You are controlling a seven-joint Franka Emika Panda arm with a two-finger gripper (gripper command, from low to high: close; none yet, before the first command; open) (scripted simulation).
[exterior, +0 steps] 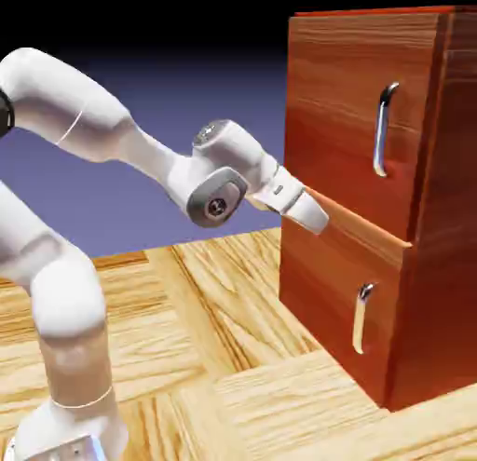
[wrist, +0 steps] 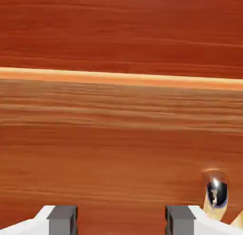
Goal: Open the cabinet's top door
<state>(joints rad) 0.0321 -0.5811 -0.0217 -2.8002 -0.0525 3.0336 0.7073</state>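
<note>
Notably, only the hand view shows the tool (wrist: 121, 220) spread open; the exterior view hides its fingertips.

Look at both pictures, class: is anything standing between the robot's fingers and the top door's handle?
Nothing visible stands between the fingers and the top door's handle; the handle sits higher, on the panel's far side.

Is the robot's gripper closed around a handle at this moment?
No, the gripper stands open, with only wood between its fingertips.
</note>
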